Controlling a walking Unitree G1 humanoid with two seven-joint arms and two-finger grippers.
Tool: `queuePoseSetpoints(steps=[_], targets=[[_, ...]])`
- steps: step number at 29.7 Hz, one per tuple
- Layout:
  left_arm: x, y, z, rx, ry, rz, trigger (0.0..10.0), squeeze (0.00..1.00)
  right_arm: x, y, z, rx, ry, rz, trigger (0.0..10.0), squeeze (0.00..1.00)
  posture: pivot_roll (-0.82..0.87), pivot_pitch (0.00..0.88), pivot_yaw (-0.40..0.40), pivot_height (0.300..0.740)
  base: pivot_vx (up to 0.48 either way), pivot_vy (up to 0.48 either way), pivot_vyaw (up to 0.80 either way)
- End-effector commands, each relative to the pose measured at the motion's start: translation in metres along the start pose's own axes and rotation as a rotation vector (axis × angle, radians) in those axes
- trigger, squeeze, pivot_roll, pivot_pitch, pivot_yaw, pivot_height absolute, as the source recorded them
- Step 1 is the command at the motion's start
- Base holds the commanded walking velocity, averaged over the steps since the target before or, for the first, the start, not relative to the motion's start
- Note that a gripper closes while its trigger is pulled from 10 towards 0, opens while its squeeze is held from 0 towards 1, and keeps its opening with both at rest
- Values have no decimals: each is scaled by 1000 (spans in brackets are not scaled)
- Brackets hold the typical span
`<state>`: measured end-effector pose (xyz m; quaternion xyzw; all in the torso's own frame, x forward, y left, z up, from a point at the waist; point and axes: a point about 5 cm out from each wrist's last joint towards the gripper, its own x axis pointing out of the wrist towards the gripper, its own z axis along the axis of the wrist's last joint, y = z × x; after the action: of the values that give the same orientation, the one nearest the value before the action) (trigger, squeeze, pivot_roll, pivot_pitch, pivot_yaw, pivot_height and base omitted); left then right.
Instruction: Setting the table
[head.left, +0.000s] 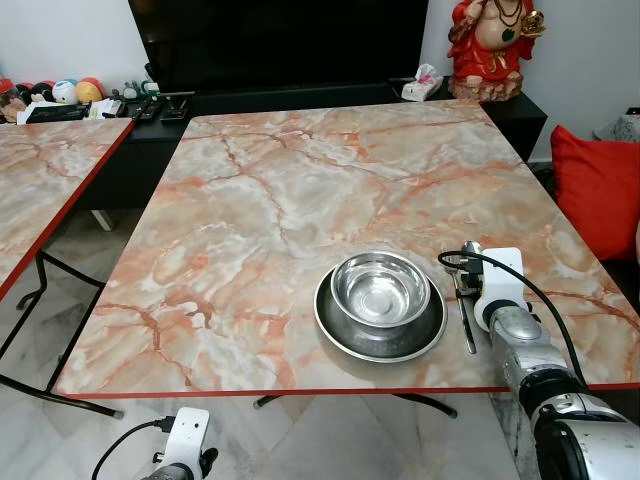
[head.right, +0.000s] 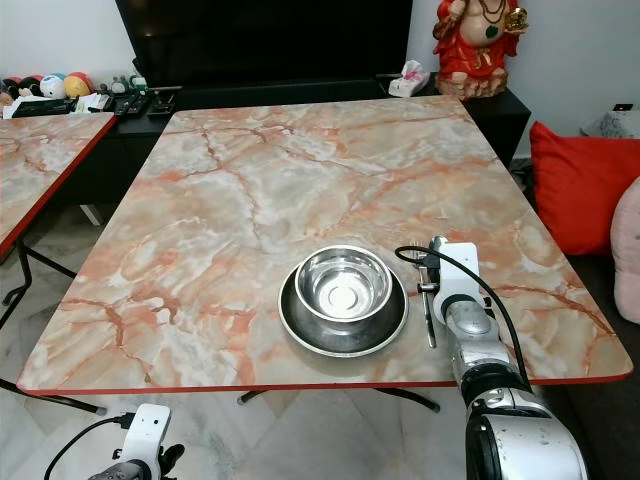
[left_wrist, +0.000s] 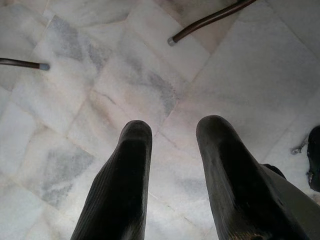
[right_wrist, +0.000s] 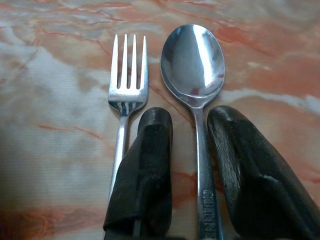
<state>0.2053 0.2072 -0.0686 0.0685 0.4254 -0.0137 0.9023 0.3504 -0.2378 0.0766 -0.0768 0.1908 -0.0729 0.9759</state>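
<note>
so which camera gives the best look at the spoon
The right wrist view: the spoon lies close up on the marble table beside the fork, its handle between the right gripper fingers. In the eye views the right arm mostly hides it.

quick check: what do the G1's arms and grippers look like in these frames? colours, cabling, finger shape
Right arm: silver ribbed metal segments, a white block at the wrist, and a black cable looping off it. Right gripper: two long, matte black, round-tipped fingers. Left arm: the same white wrist block and black cable. Left gripper: matching black fingers with faint ribbing.
</note>
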Motion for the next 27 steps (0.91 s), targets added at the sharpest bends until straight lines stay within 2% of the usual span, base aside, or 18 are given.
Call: queuePoseSetpoints(steps=[1,6,18,22,25,27], targets=[[-1,2,-3,11,20,2,10000,0,-1,4,-3,8,0,10,10000,0,8,9,69,740,0,0,0],[-1,2,-3,9,20,1,10000,0,-1,4,-3,8,-4,6,10000,0,9,7,68,740,0,0,0],[-1,2,-4,9,23,0,10000,0,-1,-1,1,-59,-30,-36,10000,0,9,7,70,740,0,0,0],[-1,2,-4,11,23,-1,10000,0,-1,-5,9,-99,-87,-84,10000,0,8,6,71,740,0,0,0],[-1,2,-4,11,23,-1,10000,0,-1,-6,14,-90,-117,-98,10000,0,7,6,71,740,0,0,0],[-1,2,-4,12,22,-1,10000,0,-2,-7,23,-54,-177,-116,10000,0,6,5,71,740,0,0,0]])
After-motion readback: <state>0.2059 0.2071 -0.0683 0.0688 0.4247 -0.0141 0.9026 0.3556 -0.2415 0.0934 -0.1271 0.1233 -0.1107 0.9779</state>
